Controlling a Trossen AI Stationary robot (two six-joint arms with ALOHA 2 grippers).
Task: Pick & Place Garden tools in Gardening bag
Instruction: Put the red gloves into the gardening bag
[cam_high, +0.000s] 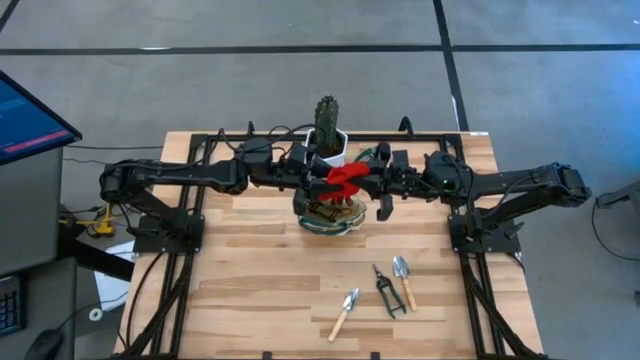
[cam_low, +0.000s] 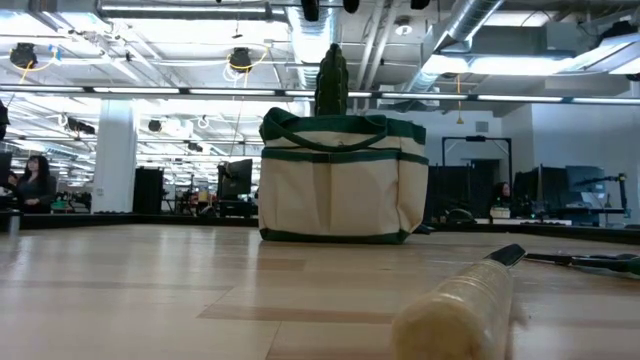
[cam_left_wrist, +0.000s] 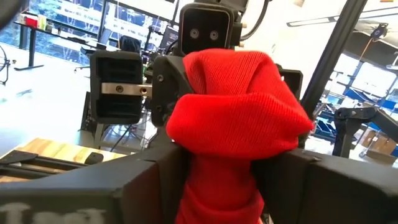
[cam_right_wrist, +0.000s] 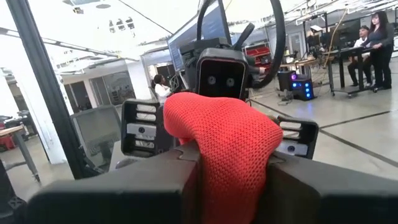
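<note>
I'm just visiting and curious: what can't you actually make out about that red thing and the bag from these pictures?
- Red fabric piece: both wrist views show knit cloth only; the left gripper and right gripper hide its lower part.
- Gardening bag: in the high view the arms cover its contents.
- Low view: a blurred wooden handle nearly fills the corner.

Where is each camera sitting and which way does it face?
High: overhead, straight down; both arms, left gripper opening and right gripper shut on red knit cloth above gardening bag.
Low: table level, facing the bag; no arms.
Left wrist: past own fingers at right gripper.
Right wrist: reverse, at left gripper.
Both wrists share the cloth.
</note>
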